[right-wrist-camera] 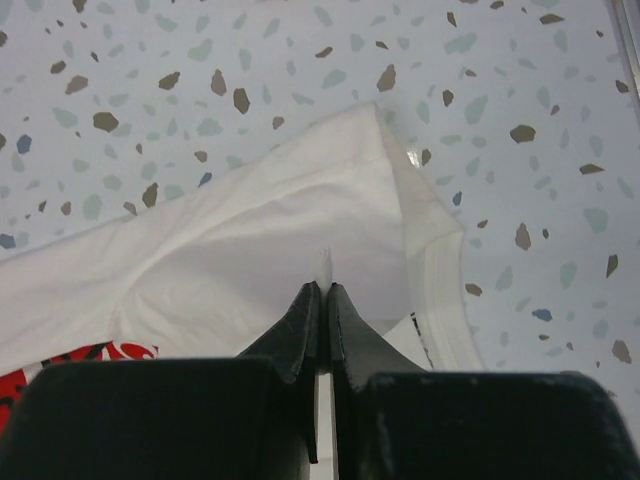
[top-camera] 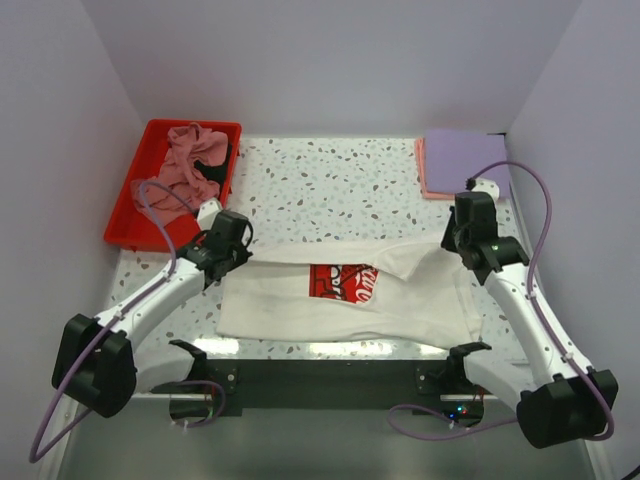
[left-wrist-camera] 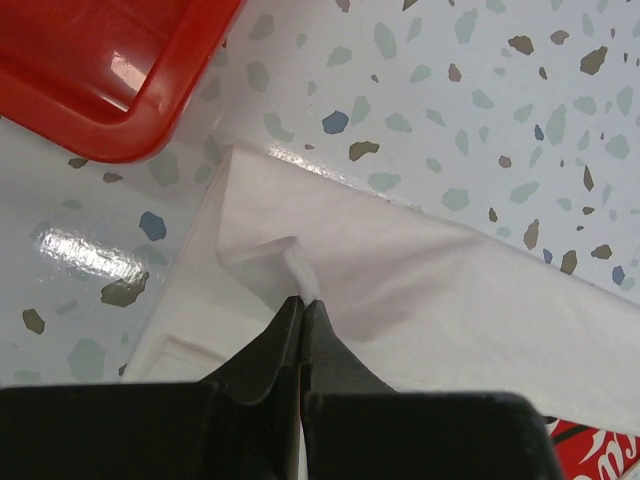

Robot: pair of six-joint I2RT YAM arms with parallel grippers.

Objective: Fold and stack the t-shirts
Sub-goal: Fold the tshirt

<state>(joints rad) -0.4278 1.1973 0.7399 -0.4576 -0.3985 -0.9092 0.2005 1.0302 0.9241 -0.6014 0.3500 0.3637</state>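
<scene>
The white t-shirt with a red Coca-Cola print lies at the table's front middle, its far edge folded over towards me. My left gripper is shut on a pinch of its cloth at the far left corner. My right gripper is shut on a pinch of the same shirt at the far right corner. A dusty-pink tee with a black one under it lies crumpled in the red tray. A folded lavender tee lies on a salmon-pink one at the back right.
The red tray's corner is close to my left gripper, just beyond the shirt's edge. Pale walls close in the table on three sides. The speckled tabletop lies between the tray and the folded stack.
</scene>
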